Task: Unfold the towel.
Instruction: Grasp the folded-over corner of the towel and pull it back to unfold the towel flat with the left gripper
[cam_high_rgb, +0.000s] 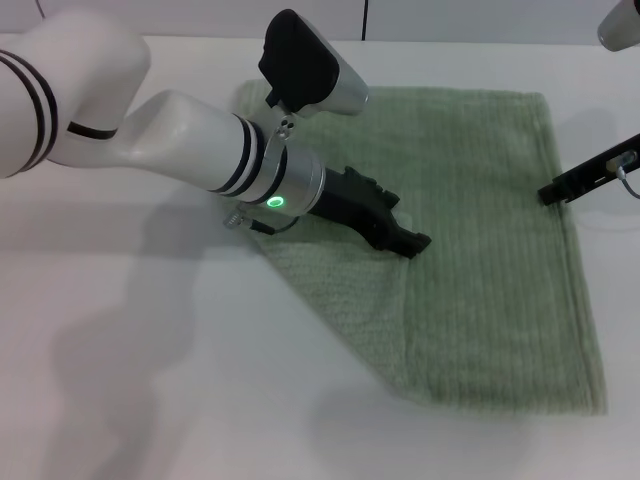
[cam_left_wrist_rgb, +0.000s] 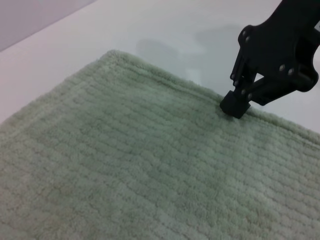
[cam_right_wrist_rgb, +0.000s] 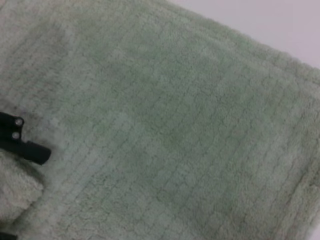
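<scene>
Left gripper (cam_high_rgb: 412, 240) rests on the towel (cam_high_rgb: 480, 200); right gripper (cam_high_rgb: 550, 192) touches its edge.

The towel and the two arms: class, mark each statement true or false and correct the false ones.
1. The towel lies on a white table. True.
2. The left gripper hovers off the towel, over bare table. False: it is over the cloth near a folded flap.
3. The right gripper is at the towel's right edge. True.
4. The towel is dark blue. False: pale green.
</scene>
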